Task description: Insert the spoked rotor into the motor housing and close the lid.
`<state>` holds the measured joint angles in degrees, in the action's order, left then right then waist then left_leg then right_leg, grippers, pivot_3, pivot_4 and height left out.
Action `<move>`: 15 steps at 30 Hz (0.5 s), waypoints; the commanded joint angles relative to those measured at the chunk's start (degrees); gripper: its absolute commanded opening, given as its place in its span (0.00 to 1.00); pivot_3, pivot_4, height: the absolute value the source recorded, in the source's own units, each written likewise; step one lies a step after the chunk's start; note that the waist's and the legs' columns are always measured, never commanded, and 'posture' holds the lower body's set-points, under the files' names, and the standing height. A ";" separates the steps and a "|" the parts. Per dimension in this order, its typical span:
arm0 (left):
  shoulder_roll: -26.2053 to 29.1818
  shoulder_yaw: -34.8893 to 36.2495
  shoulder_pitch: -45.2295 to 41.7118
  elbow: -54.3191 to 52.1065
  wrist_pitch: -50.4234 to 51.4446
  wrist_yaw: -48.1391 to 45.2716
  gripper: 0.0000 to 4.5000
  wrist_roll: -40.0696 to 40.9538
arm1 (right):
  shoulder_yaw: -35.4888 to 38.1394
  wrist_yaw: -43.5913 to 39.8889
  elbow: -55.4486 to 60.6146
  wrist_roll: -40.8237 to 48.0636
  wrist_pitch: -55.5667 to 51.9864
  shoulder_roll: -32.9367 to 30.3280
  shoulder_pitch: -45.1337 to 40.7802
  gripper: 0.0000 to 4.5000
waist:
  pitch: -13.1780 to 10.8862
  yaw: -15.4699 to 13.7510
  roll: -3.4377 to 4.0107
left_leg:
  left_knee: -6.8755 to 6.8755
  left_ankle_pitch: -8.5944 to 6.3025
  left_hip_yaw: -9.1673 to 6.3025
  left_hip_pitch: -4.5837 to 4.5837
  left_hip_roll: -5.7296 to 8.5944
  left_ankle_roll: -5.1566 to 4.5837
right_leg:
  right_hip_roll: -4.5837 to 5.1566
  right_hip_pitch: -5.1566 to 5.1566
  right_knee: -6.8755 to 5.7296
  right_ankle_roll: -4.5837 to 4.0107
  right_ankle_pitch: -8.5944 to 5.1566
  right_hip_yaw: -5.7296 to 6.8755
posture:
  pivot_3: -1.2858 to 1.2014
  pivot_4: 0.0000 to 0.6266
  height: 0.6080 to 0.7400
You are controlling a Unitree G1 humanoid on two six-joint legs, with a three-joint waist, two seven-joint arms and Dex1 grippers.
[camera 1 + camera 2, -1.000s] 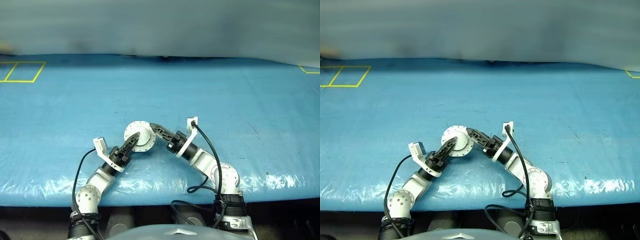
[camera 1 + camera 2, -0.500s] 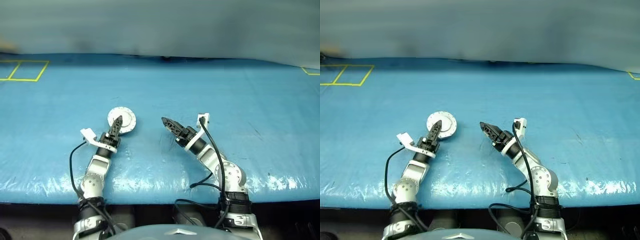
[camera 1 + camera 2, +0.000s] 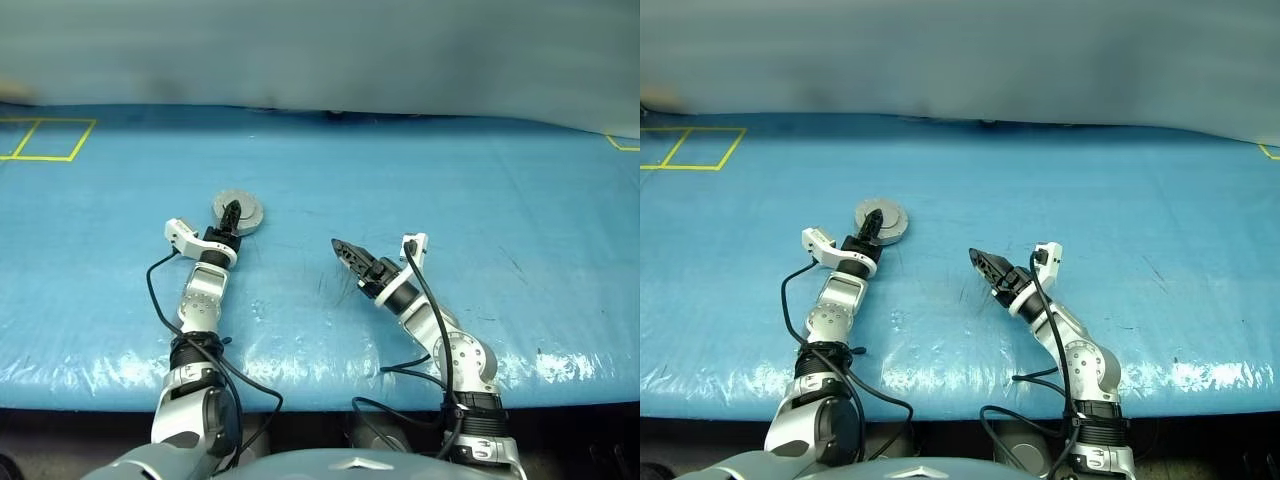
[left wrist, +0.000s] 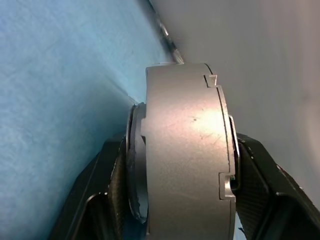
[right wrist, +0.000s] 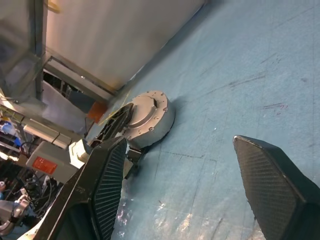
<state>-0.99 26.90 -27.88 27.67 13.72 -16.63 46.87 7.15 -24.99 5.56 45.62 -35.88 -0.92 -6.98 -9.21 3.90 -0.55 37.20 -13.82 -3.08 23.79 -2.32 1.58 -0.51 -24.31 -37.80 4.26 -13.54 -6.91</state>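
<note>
The blue table (image 3: 420,180) is bare around both arms, with yellow tape (image 3: 45,140) far off past the left gripper (image 3: 232,212). That gripper clamps the housing (image 3: 238,213), one finger on each flat face. From the head cameras the grey puck rests flat on the table at the fingertips. The left wrist view shows its edge-on rim (image 4: 185,155), notched, between the two black pads (image 4: 115,185). The right gripper (image 3: 980,262) hovers well apart to the housing's right, fingers spread wide and empty. The right wrist view shows the housing (image 5: 150,117) lying flat, with the left fingers on it.
</note>
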 commanded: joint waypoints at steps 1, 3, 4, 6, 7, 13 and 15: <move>0.44 0.22 -0.39 -2.11 -2.03 3.24 0.96 -2.37 | 0.24 0.29 2.51 0.40 1.52 0.75 0.49 0.79 | 0.00 0.05 0.00 | 0.00 0.00 0.00 -0.04 0.00 0.00 | 0.00 0.04 0.00 0.03 -0.02 0.00 | 0.52 0.24 1.00; 0.60 0.80 0.81 -3.43 -3.49 5.37 0.98 -3.51 | -0.07 0.25 2.44 0.11 1.61 0.66 0.45 0.79 | 0.01 0.25 0.01 | 0.01 0.01 0.01 -0.16 0.00 0.02 | 0.00 0.14 -0.01 0.06 -0.02 -0.02 | 0.52 0.24 1.00; 0.69 0.90 1.89 -4.73 -3.85 5.86 0.98 -3.81 | -0.16 0.22 2.36 0.02 1.59 0.54 0.37 0.79 | 0.01 0.45 0.01 | 0.01 0.01 0.01 -0.22 0.00 0.02 | -0.01 0.19 -0.01 0.09 -0.02 -0.02 | 0.52 0.24 1.00; 0.77 0.79 4.15 -7.57 -3.68 5.66 0.98 -3.64 | -0.10 0.15 2.30 0.07 1.49 0.31 0.31 0.79 | 0.01 0.72 0.02 | 0.01 0.01 0.01 -0.31 -0.04 0.02 | -0.04 0.27 -0.03 0.09 -0.01 -0.03 | 0.52 0.24 1.00; 0.82 0.91 5.54 -9.18 -3.59 5.68 0.98 -3.36 | 0.03 0.15 2.00 0.02 1.44 0.08 0.13 0.79 | 0.01 0.73 0.02 | 0.01 0.02 0.00 -0.34 -0.04 0.03 | -0.04 0.31 -0.03 0.09 -0.01 -0.02 | 0.52 0.24 1.00; 1.73 2.20 13.79 -17.91 -4.28 8.53 0.98 -4.09 | 0.22 0.01 0.45 -0.32 1.04 -1.33 -1.42 0.79 | 0.02 0.82 0.03 | 0.01 0.02 0.00 -0.42 -0.05 0.03 | -0.03 0.40 -0.02 0.09 -0.01 -0.02 | 0.52 0.24 1.00; 2.53 2.21 16.17 -20.18 -5.20 8.74 0.98 -5.29 | -0.88 -0.13 -0.34 -2.06 1.41 -2.10 -2.34 0.79 | 0.02 0.75 0.03 | 0.02 0.02 0.01 -0.48 -0.05 0.03 | -0.02 0.46 -0.02 0.09 -0.01 -0.03 | 0.52 0.24 1.00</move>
<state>0.58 28.64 -12.97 9.91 9.74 -8.44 42.83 6.88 -24.64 4.69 44.45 -35.23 -2.73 -8.02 -9.19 4.65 -0.52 37.23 -13.80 -3.08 23.31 -2.36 1.61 -0.52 -23.82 -37.82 4.35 -13.55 -6.92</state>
